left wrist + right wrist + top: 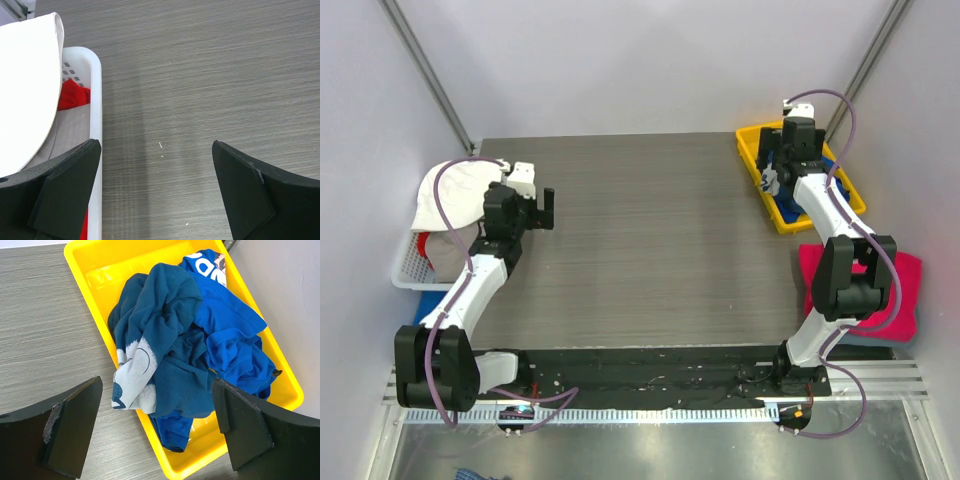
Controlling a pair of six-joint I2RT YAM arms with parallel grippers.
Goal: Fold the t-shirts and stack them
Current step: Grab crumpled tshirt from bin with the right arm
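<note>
A navy t-shirt (167, 335) with a white cartoon print (135, 371) lies crumpled in a yellow tray (90, 262), partly over a royal-blue t-shirt (227, 335) with white lettering (209, 264). Its printed part hangs over the tray's left rim. My right gripper (156, 390) hovers open above this pile, with nothing between its fingers. In the top view it (772, 178) is over the tray (750, 140) at the back right. A magenta-pink t-shirt (910, 285) lies flat at the right edge. My left gripper (156, 150) is open and empty over bare table at the left (535, 212).
A white basket (95, 100) stands at the table's left edge, holding a red cloth (72, 95) and a large white cloth (25, 90) draped over it. In the top view the basket (405, 265) sits beside the left arm. Grey walls enclose the table.
</note>
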